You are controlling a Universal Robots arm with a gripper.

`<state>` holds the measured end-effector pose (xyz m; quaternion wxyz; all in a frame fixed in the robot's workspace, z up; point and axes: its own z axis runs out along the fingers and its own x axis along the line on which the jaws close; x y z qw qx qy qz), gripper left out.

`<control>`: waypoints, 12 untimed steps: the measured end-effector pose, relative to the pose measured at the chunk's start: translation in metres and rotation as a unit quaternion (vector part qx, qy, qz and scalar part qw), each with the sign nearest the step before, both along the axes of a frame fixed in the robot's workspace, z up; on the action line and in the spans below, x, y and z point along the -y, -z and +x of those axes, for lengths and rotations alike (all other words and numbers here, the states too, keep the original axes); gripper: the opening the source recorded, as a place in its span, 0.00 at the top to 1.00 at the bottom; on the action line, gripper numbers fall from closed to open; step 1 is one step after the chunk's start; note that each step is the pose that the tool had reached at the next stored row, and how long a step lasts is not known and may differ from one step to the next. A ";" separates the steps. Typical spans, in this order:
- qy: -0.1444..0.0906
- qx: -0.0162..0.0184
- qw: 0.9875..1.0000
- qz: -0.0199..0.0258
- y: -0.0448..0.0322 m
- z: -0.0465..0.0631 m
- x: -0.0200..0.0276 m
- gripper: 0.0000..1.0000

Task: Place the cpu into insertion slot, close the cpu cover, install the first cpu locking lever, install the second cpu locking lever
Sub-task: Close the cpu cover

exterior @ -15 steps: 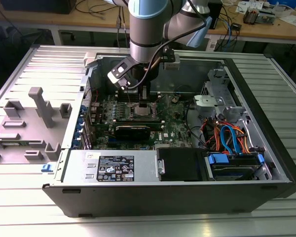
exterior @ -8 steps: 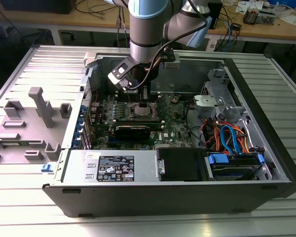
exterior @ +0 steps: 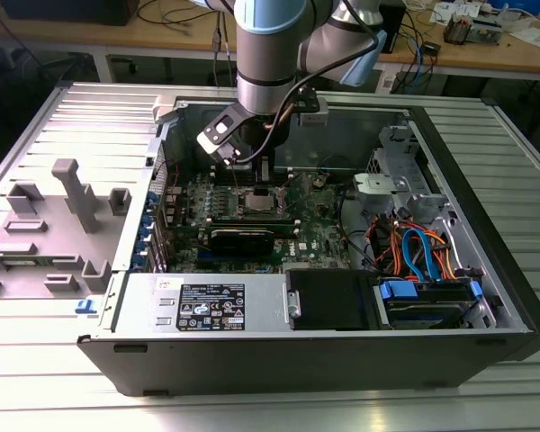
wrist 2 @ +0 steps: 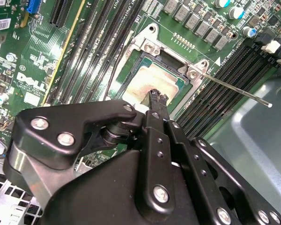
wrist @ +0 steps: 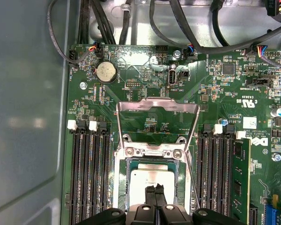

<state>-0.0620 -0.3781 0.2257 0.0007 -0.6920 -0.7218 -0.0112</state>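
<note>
Silver-grey cpu (wrist: 145,177): lying flat inside the insertion slot (wrist: 128,185); I count the first step done.
Gripper (wrist: 155,188): jaws together, holding nothing, tips on or just above the chip's top; I cannot tell which.
Cpu cover (wrist: 157,102): swung up on its hinge, standing open above the socket; not yet closed.
Locking lever (wrist 2: 234,91): thin rod standing free beside the socket, unlatched. I cannot pick out the other lever with certainty. Both installs are left.
Progress: one step of four, by my reading.
Memory slots (wrist: 89,178): long black rows flanking the socket on both sides, with one stick (wrist: 241,183) fitted.
Coin battery (wrist: 106,71): beyond the raised cover, well apart.
Cables (wrist: 178,28): black bundle past the board's edge, off the socket.
Obstruction: I judge my own jaws sit in the cover's closing path.
</note>
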 end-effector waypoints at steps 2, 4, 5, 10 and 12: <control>0.000 0.000 1.000 0.000 0.0000 0.000 0.0000 0.89; 0.000 0.000 1.000 0.000 0.0000 0.000 0.0000 0.89; 0.000 0.000 1.000 0.000 0.0000 0.000 0.0000 0.89; 0.000 0.000 1.000 0.000 -0.0074 0.000 0.0000 0.89; 0.000 0.000 1.000 0.000 -0.0075 0.000 0.0000 0.89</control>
